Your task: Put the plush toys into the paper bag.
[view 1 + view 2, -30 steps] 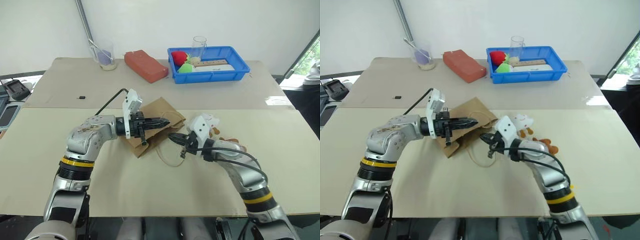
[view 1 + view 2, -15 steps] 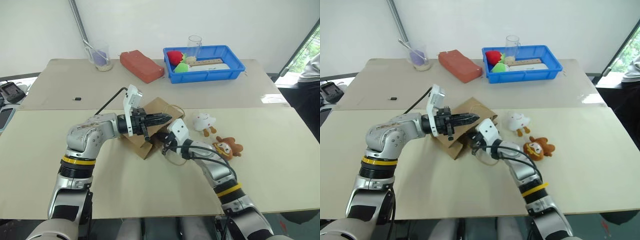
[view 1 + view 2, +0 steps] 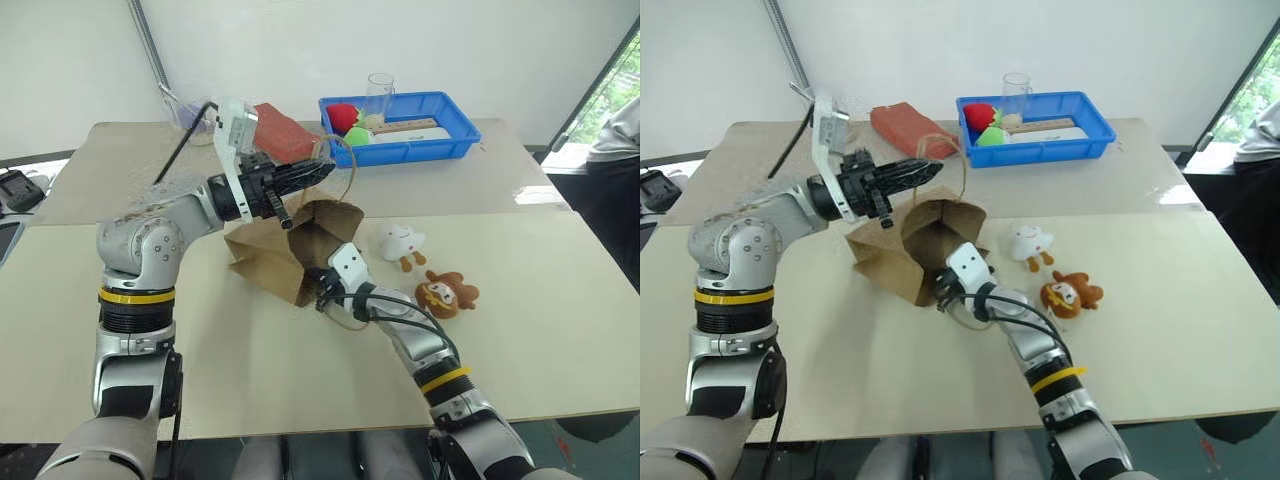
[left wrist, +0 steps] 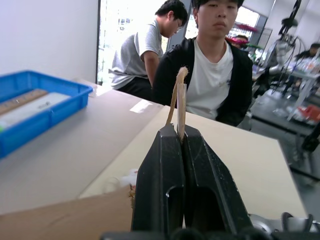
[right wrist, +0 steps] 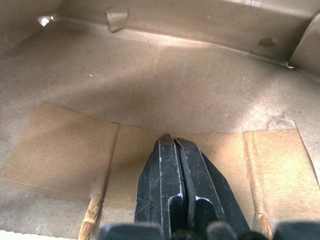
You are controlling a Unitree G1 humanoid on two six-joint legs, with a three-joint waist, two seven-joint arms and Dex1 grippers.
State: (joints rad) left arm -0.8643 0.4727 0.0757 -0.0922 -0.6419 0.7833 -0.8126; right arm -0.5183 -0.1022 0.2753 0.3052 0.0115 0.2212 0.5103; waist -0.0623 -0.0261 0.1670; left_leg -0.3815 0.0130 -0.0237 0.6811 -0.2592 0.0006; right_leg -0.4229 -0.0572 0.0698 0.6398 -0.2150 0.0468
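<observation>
The paper bag [image 3: 290, 250] lies on its side on the bench [image 3: 500, 330], mouth toward the plush toys. The left end effector [image 3: 318, 170], clamped on a twine handle [image 4: 178, 97], lifts its upper edge. The right end effector [image 5: 175, 165], closed and empty, sits inside the mouth. Just right of the bag lie the white toy [image 3: 402, 243] and brown toy [image 3: 445, 293], nearer the right arm.

The beige bench [image 3: 560, 330] carries the paper bag [image 3: 285, 255], a white plush toy [image 3: 402, 242], a brown one [image 3: 445, 293], a blue tray [image 3: 405, 125] and a reddish block [image 3: 283, 131].
</observation>
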